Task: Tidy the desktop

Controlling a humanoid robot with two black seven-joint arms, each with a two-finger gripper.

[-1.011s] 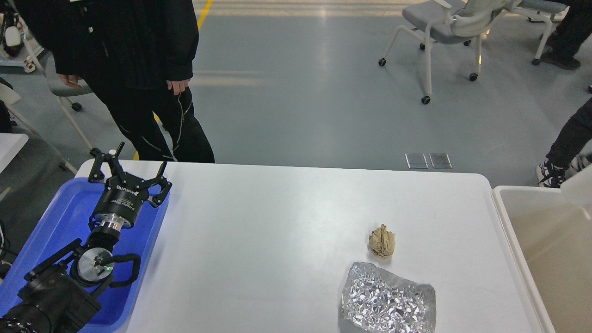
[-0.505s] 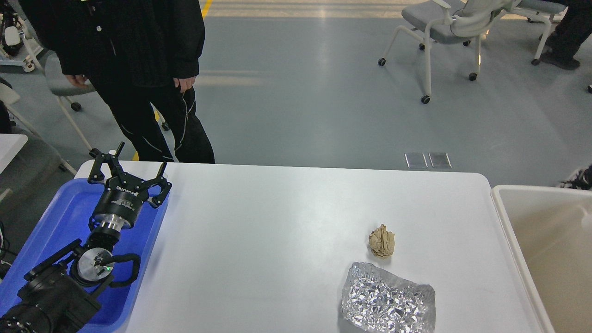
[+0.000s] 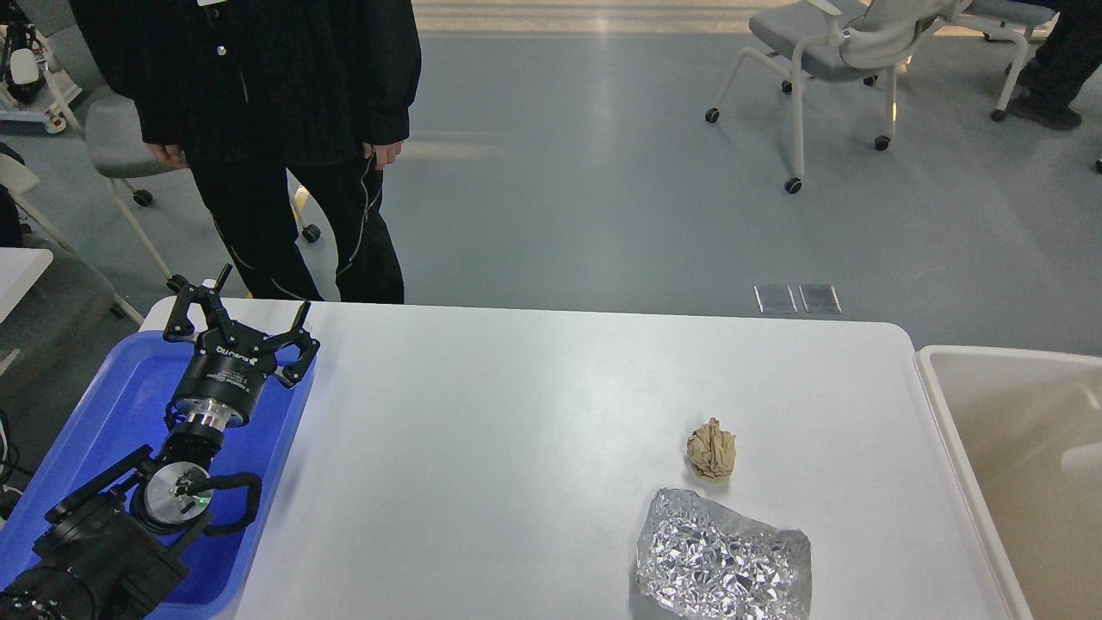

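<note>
At lower left, the left claw point(image 3: 238, 308) hangs over a blue tray point(image 3: 112, 396), fingers spread wide, holding nothing, unmoved over the last second. The white worktop point(image 3: 516, 413) fills the centre. At lower right, a brown paper wad point(image 3: 711, 449) and crumpled foil point(image 3: 723, 564) await clearing; a bystander point(image 3: 275, 129) shifted. A cream bin point(image 3: 1016, 465) sits far right.

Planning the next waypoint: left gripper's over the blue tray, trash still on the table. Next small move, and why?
Probably swing the left gripper, open and empty over the blue tray, right toward the crumpled brown paper ball. The ball and the foil sheet still lie on the desktop, near the cream bin. The right gripper isn't in view.
</note>
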